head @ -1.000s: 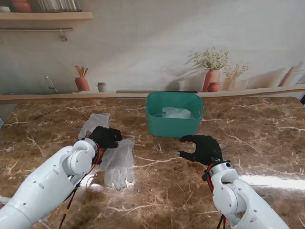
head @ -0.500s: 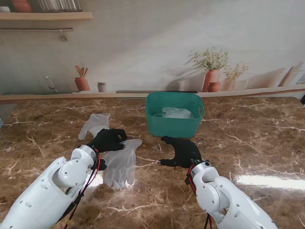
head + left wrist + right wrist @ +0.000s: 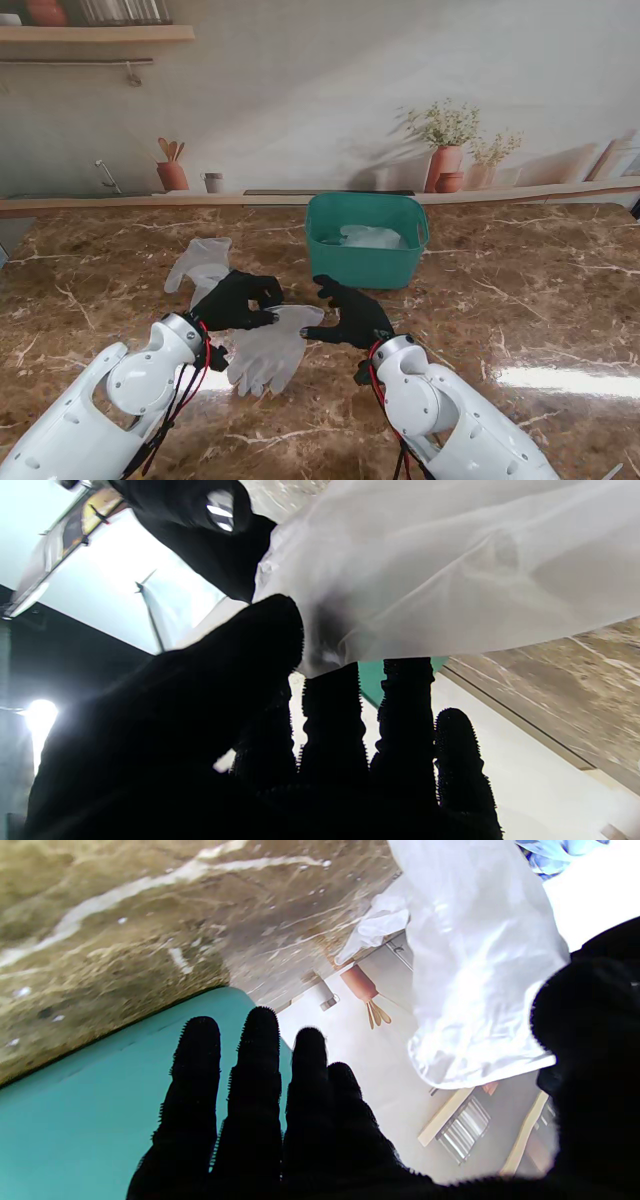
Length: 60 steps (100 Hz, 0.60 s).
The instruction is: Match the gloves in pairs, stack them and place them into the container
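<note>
Our left hand [image 3: 238, 300] pinches the near glove [image 3: 268, 345] at its cuff above the desk [image 3: 520, 300]; right hand [image 3: 345, 312] open beside it. Second glove [image 3: 200, 262] farther left, bin [image 3: 365, 265] beyond. We advise laying it flat, then aligning cuffs.

This looks like a staged kitchen set rather than a lived-in one. The work surface is a brown marble-patterned countertop [image 3: 560, 300] with pale veins. Behind it stands a flat printed backdrop [image 3: 330, 90] showing kitchen things: a wooden shelf [image 3: 95, 33] with a hanging rail, a terracotta pot of wooden utensils [image 3: 172, 170], a faucet [image 3: 108, 175], and potted plants [image 3: 445, 140] on a ledge. The two white robot arms rising from the near edge suggest a robotics test setup.
</note>
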Each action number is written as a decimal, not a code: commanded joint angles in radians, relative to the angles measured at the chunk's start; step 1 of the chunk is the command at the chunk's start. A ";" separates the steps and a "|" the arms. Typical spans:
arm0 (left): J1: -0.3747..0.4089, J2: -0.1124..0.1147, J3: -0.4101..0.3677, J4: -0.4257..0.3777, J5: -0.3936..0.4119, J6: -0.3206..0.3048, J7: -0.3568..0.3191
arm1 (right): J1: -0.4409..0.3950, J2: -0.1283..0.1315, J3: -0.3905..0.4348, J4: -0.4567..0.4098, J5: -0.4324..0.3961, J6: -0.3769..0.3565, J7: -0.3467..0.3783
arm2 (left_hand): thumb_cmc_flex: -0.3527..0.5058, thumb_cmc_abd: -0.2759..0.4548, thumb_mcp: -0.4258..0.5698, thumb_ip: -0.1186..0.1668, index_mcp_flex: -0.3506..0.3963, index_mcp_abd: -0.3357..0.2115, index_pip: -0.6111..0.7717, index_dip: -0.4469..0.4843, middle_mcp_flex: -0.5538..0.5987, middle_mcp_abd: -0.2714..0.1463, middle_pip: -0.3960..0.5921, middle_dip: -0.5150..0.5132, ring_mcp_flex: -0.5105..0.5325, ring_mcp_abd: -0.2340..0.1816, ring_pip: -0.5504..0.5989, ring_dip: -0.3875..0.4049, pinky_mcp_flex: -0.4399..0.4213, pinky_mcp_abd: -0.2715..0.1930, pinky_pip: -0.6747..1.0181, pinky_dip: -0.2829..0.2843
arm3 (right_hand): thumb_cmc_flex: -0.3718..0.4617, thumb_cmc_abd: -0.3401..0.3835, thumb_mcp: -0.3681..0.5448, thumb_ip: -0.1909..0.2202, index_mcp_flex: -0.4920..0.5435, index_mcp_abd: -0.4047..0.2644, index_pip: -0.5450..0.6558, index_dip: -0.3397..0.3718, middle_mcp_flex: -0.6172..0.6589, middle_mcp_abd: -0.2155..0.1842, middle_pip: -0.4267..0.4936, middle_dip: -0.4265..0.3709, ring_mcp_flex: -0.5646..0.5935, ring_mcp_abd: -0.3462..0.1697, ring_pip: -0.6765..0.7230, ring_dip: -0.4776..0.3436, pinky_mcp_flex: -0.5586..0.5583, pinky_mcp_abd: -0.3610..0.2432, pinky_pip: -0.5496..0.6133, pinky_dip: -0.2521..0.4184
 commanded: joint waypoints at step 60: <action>0.137 -0.005 -0.029 -0.145 0.034 -0.052 0.078 | -0.219 -0.008 0.151 -0.233 0.017 -0.188 -0.050 | 0.070 0.071 -0.228 0.013 -0.169 0.221 -0.582 -0.768 0.038 -0.044 -0.002 -0.102 0.083 0.055 -0.020 -0.011 -0.018 0.026 -0.006 -0.009 | 0.272 -0.161 0.438 -0.186 0.689 -0.405 0.832 0.125 0.756 -0.066 0.189 0.353 0.402 -0.009 0.460 0.271 0.257 0.091 0.463 0.235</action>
